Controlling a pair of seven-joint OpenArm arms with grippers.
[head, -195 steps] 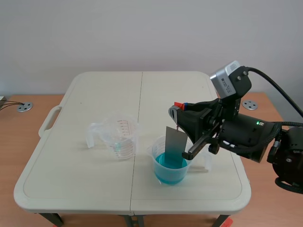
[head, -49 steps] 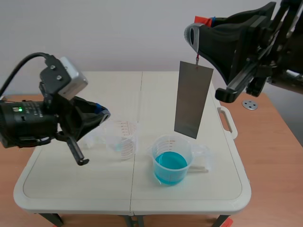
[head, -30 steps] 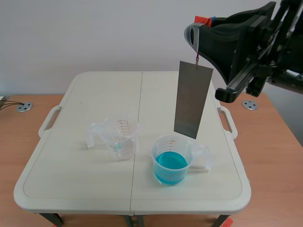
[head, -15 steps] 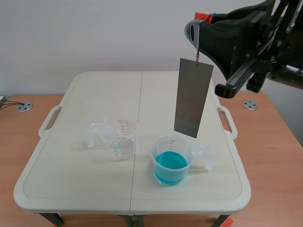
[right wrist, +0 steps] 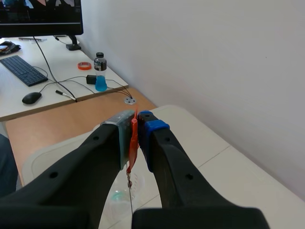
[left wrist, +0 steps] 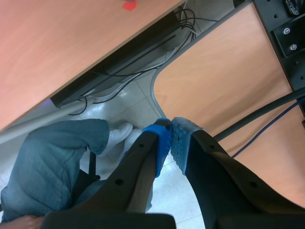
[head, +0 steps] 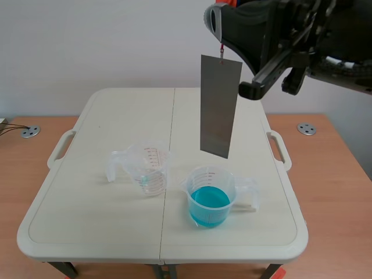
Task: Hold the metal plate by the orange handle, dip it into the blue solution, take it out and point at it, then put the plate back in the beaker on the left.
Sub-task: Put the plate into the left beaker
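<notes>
Shifted left and up, the right hand (head: 219, 13) clamps the orange handle (right wrist: 134, 142), metal plate (head: 220, 104) hanging below.

No legible text or numbers.
</notes>
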